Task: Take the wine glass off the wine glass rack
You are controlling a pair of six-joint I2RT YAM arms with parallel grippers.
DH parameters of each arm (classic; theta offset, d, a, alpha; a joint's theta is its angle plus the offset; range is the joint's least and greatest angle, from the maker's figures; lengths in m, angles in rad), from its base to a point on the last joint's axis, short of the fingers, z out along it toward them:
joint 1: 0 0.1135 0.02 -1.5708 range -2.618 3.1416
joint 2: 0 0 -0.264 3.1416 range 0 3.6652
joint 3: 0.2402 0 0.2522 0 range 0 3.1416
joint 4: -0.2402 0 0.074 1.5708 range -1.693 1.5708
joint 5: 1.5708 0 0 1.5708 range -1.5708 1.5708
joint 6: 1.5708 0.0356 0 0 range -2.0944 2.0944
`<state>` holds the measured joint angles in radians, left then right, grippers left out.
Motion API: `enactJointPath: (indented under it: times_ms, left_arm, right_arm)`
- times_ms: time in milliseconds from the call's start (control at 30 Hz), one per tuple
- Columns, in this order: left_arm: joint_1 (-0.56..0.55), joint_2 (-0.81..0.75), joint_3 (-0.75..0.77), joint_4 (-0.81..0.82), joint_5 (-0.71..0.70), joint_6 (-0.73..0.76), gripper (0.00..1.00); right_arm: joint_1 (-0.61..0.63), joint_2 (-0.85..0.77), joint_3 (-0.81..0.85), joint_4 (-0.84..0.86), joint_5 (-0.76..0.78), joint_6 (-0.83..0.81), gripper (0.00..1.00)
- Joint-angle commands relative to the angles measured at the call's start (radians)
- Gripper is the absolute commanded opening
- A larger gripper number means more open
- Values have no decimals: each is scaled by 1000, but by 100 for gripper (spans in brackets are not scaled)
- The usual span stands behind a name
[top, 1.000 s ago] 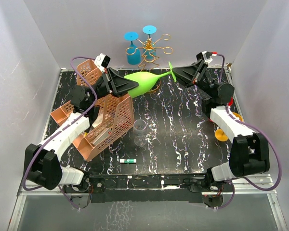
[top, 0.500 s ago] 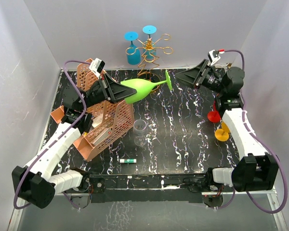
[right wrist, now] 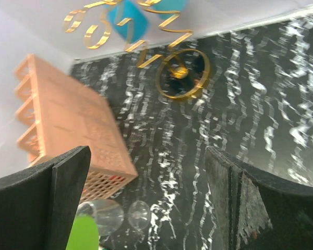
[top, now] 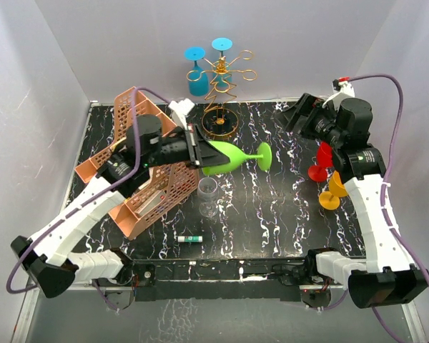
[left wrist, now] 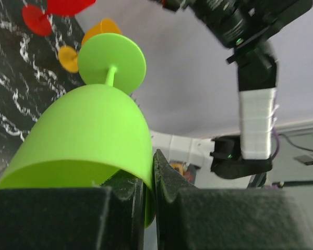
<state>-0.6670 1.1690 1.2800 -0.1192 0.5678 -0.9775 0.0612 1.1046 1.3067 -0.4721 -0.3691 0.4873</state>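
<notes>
Your left pincer [top: 199, 150] is pinching the green glass [top: 227, 158] by the rim of its bowl. In the wrist view the bowl's wall is sitting squeezed between the two pads [left wrist: 47, 219]. The glass is held on its side in the air above the middle of the table [top: 272, 214], off the rack [top: 225, 75]. Its foot is pointing toward 3 o'clock and its mouth toward 9. It's hanging well clear of the table.

The rack is standing at the table's 12 o'clock edge, near the glass but apart from it. Two blue glasses [top: 197, 80] are hanging foot-up on its 9 o'clock side.

Your right pincer [top: 292, 118] is hovering around 2 o'clock and facing the rack. Its fingers [right wrist: 60, 192] are spread wide and aren't gripping anything.

Other stuff: a clear glass [top: 208, 191] is sitting just at 6 o'clock of the green one. The pink organizer [top: 157, 189] is lying over at 9 o'clock under your left arm. A red glass [top: 317, 170] and an orange glass [top: 332, 194] are sitting side by side at the 3 o'clock edge by your right arm. A small tube [top: 189, 239] is lying near the 6 o'clock edge.
</notes>
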Motion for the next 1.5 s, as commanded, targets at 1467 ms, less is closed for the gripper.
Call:
enactJointPath:
  times_ms: [1467]
  left_arm:
    - [-553, 546, 320, -966, -670, 258, 0]
  right_arm:
    - [156, -138, -160, 26, 603, -143, 99]
